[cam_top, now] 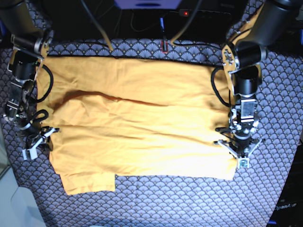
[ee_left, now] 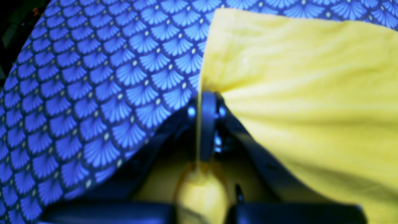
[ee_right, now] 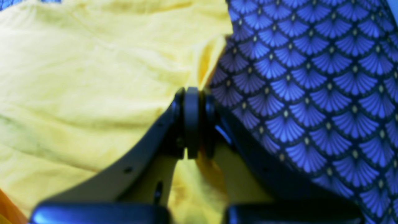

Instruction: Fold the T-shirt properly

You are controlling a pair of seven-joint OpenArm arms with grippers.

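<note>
Yellow T-shirt point(cam_top: 137, 127) flat on tablecloth point(cam_top: 189, 198) — left tool point(cam_top: 243, 162), right tool point(cam_top: 33, 150) both low, pinching opposite edges.

A tablecloth point(cam_top: 156, 203) printed with a blue-grey scallop, fan-like pattern covers the whole work surface; in the wrist views it reads a brighter blue with pale dots at each fan's base. Along the far edge, behind the table, the background is dark, with several black cables point(cam_top: 102, 28) trailing down and a small red light point(cam_top: 185, 13) glowing. A pale strip of floor point(cam_top: 12, 198) shows at the lower left corner
</note>
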